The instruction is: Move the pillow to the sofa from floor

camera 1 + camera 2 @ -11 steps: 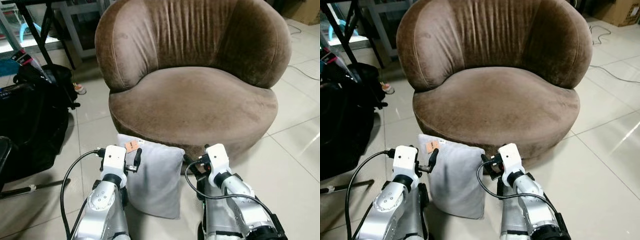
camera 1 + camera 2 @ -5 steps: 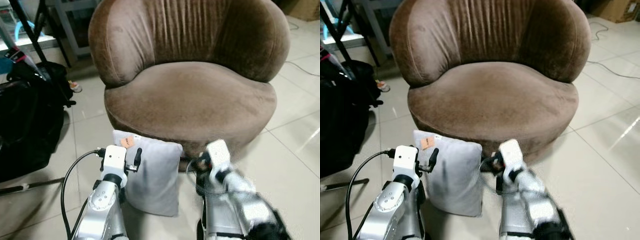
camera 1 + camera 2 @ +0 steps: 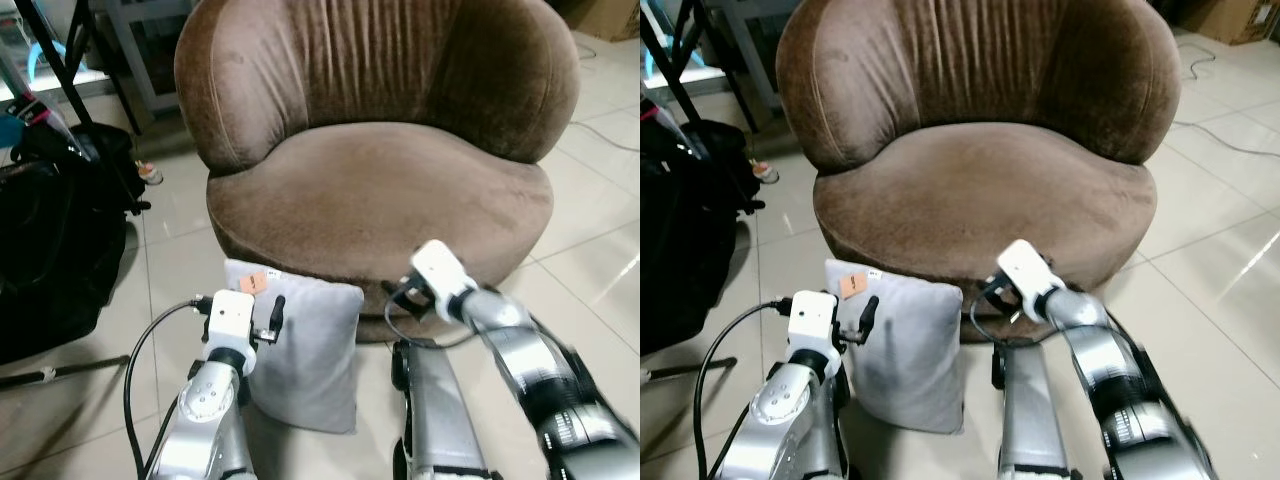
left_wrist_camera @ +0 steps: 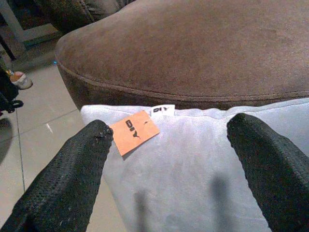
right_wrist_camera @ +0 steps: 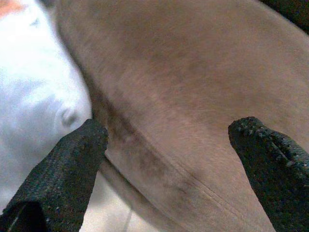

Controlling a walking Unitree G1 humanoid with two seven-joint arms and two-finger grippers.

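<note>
The grey pillow (image 3: 300, 345) stood on edge on the floor, leaning against the sofa (image 3: 380, 200) front, long axis upright, tag uppermost. Left gripper (image 4: 169, 159) and right gripper (image 5: 169, 159) gaped empty beside it.

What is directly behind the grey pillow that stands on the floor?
Behind the grey pillow is the front of the brown sofa, and the pillow leans against its base. The part of the base and the floor behind the pillow are covered, so they cannot be seen.

My view covers a glossy pale tiled floor (image 3: 590, 270). A black fabric bag (image 3: 50, 250) lies left. A dark metal table frame (image 3: 70, 55) stands behind it.
</note>
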